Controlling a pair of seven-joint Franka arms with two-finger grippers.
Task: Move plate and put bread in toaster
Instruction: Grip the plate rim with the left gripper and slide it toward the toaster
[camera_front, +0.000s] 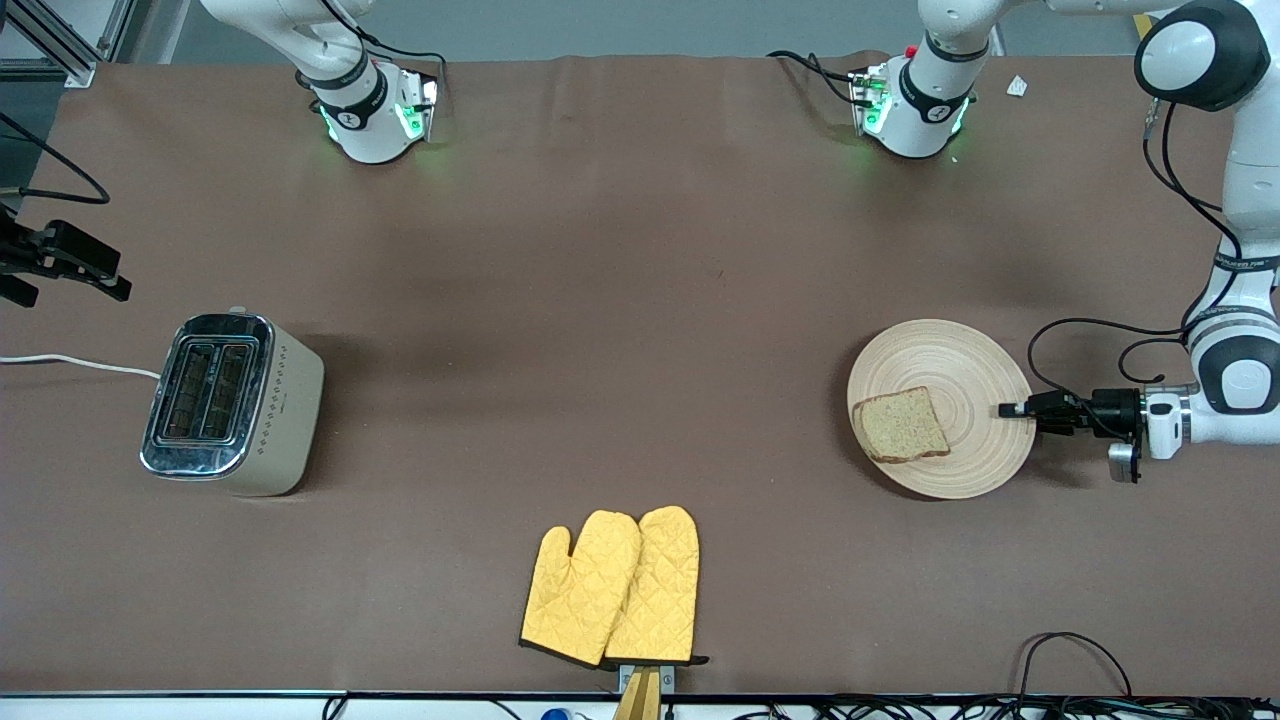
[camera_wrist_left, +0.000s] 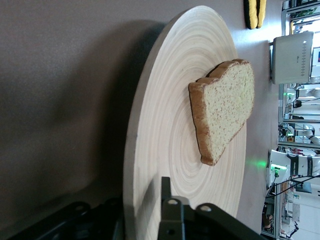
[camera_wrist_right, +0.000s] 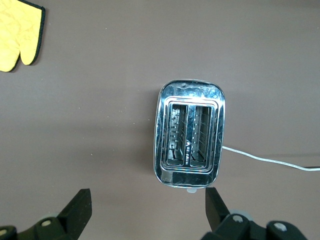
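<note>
With our left gripper (camera_front: 1012, 410) jaws pinching the round wooden plate (camera_front: 975, 365) rim, we should slide it level toward the cream toaster (camera_front: 285, 410), keeping the brown bread slice (camera_front: 900, 426) aboard, while our right gripper (camera_wrist_right: 147, 210) waits open-jawed above.

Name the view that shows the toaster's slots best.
The right wrist view: it looks straight down into both slots of the toaster. The front view shows them small and slanted; the left wrist view shows only a cream side at the frame's edge.

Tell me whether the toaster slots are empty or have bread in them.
Empty. Both slots of the toaster show only wire guides; the bread lies on the plate.
</note>
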